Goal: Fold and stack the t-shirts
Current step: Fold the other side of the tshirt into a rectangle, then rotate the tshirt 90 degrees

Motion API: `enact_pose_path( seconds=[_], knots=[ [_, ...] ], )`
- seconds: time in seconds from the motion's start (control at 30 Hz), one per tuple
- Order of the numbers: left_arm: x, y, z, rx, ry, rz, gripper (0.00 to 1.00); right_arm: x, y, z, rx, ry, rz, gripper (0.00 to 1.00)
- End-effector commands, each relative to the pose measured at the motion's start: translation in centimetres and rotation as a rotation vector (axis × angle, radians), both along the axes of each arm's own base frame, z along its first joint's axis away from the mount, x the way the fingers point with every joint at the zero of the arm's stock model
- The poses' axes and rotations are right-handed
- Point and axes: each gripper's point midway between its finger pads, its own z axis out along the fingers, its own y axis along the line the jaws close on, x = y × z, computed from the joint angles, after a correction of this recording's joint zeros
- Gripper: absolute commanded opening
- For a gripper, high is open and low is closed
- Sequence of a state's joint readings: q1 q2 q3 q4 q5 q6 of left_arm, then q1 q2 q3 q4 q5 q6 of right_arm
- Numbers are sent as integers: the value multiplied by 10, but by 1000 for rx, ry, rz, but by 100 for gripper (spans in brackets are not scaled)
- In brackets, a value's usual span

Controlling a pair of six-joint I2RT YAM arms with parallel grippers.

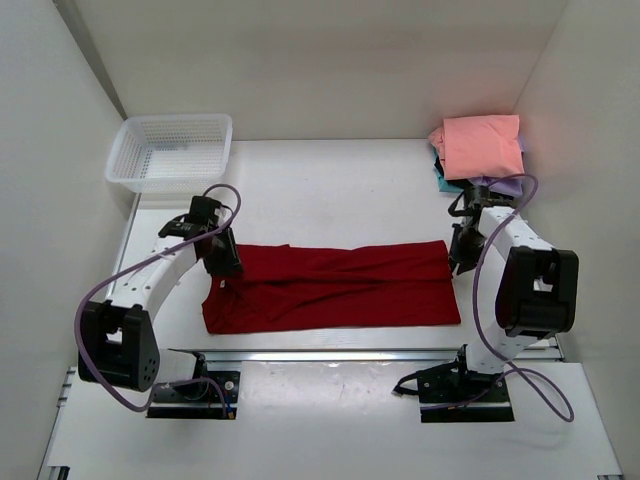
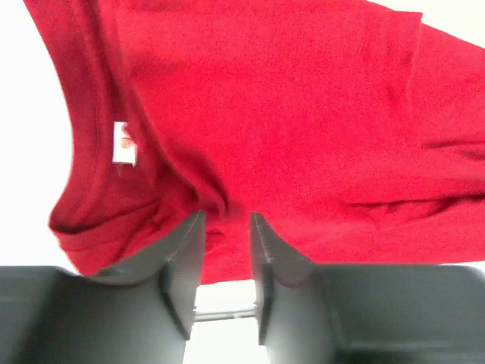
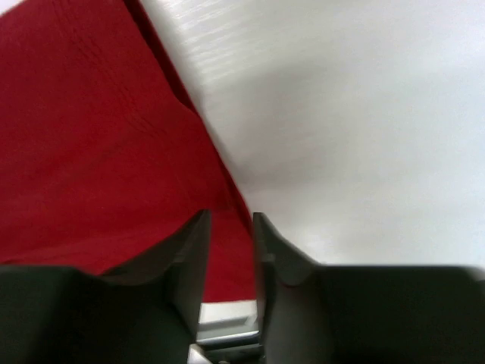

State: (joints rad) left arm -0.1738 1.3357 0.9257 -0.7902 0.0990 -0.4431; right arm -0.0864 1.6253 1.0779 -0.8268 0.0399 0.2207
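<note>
The white table (image 1: 340,180) was walled on the left, back and right. A broad strip of bare surface ran between the far corners and the cloth in the middle.

One dark red shirt (image 1: 330,288) lay across the table as a long band folded lengthwise. Its near edge was close to the rail at the table's front, and its ends reached out to the two arms.

There were two arms, one bent in over each end of the shirt.

One white mesh basket (image 1: 170,150) sat in the far left corner, well apart from the shirt.

One stack of folded shirts (image 1: 480,150) sat in the far right corner by the wall. A salmon pink one (image 1: 482,143) was on top, with lavender (image 1: 505,185) and teal (image 1: 445,183) edges showing beneath.

The left gripper (image 2: 227,216) was at the collar end, its jaws slightly apart over a ridge of red cloth.

The right gripper (image 3: 231,216) was at the shirt's right edge, where cloth met bare table. A narrow gap showed between its jaws, but I could not tell whether they pinched the cloth.

One small white label (image 2: 123,144) showed inside the collar.
</note>
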Motion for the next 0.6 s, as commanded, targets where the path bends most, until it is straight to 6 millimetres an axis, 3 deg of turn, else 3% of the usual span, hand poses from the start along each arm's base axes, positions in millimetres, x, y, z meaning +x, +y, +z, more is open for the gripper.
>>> enact_pose_path(
  seconds=[0.0, 0.13, 0.2, 0.27, 0.33, 0.37, 0.57],
  knots=[
    [4, 5, 15, 25, -50, 15, 51, 13, -8, 33, -75, -54, -2, 29],
    [18, -3, 20, 12, -65, 15, 50, 36, 5, 55, -70, -135, 49, 33],
    [23, -12, 19, -12, -56, 13, 44, 56, 28, 58, 32, -202, 131, 30],
    [31, -27, 10, -36, -45, 12, 38, 63, 47, 45, 133, -194, 189, 22],
    [33, -41, -1, -51, -26, 0, 36, 68, 67, 26, 242, -166, 212, 3],
    [32, -48, -11, -51, 0, -4, 31, 70, 69, 21, 251, -158, 214, 0],
    [22, -71, -69, -78, 151, 11, 14, 70, 84, -19, 231, -57, 254, 0]
  ],
)
